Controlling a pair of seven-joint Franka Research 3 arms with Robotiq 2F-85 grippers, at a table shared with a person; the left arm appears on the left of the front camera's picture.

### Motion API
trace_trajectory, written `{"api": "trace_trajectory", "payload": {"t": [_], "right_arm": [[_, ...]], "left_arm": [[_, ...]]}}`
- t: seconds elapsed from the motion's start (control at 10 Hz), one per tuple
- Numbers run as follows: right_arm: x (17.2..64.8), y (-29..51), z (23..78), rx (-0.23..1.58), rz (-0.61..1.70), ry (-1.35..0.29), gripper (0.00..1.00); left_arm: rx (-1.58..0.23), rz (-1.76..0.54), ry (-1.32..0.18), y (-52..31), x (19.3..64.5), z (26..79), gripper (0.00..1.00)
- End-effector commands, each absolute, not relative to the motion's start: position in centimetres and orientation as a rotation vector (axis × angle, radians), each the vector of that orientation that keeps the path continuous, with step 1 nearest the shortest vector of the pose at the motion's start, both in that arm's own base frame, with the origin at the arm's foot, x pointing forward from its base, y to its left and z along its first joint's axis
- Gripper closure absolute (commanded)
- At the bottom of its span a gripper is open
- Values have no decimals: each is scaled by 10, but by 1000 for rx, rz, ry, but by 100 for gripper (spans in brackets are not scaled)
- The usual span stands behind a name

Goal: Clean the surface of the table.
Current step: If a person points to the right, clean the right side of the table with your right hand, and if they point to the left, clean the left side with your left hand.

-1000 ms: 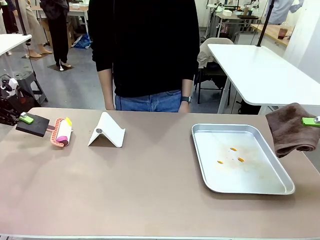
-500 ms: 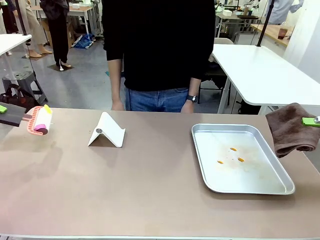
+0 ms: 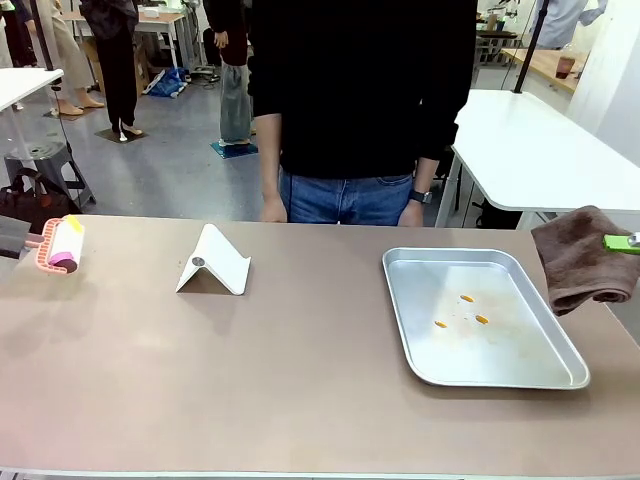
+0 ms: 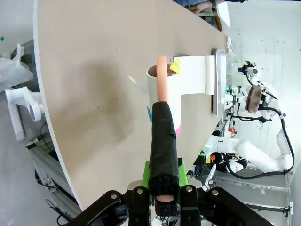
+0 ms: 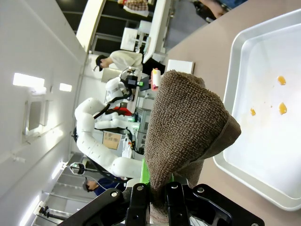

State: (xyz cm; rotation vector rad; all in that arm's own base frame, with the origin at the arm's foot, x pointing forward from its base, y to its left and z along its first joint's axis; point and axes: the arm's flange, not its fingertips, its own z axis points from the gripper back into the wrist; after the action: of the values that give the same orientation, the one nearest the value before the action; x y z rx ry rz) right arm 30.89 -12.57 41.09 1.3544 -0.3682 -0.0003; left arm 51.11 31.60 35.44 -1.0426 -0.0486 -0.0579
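My left gripper point(image 4: 163, 183) pinches the black handle of the lint roller point(image 3: 60, 243), which hangs at the 10 o'clock edge of the table point(image 3: 300, 380). My right gripper point(image 5: 158, 190) is clamped on a brown towel point(image 3: 583, 258) at 2 o'clock. The table spans my front view. On it, the silver tray point(image 3: 520, 355) at 3 o'clock holds three orange crumbs point(image 3: 467, 298) and faint smears. A white folded stand point(image 3: 213, 262) sits at 11.

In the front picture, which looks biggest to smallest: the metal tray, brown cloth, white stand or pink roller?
1. Metal tray, by far.
2. Brown cloth, hanging bunched up.
3. White stand, a bit smaller.
4. Pink roller; its handle runs off the picture's edge.
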Motion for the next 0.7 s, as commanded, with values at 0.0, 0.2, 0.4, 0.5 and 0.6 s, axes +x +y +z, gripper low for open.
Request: {"api": "trace_trajectory", "payload": {"t": [0.0,0.2,0.4,0.5,0.6], "right_arm": [[308,-126,413,1351,3,-371,100],[308,-126,413,1351,3,-371,100],[308,-126,413,1351,3,-371,100],[308,-126,413,1351,3,-371,100],[308,-126,413,1351,3,-371,100]], "left_arm": [[-1068,-47,-33,311,518,361,77],[-1065,-46,-29,311,521,359,77],[-1100,-87,-70,309,516,369,77],[-1129,-118,-91,307,509,380,77],[-1182,-167,-81,302,497,393,77]]}}
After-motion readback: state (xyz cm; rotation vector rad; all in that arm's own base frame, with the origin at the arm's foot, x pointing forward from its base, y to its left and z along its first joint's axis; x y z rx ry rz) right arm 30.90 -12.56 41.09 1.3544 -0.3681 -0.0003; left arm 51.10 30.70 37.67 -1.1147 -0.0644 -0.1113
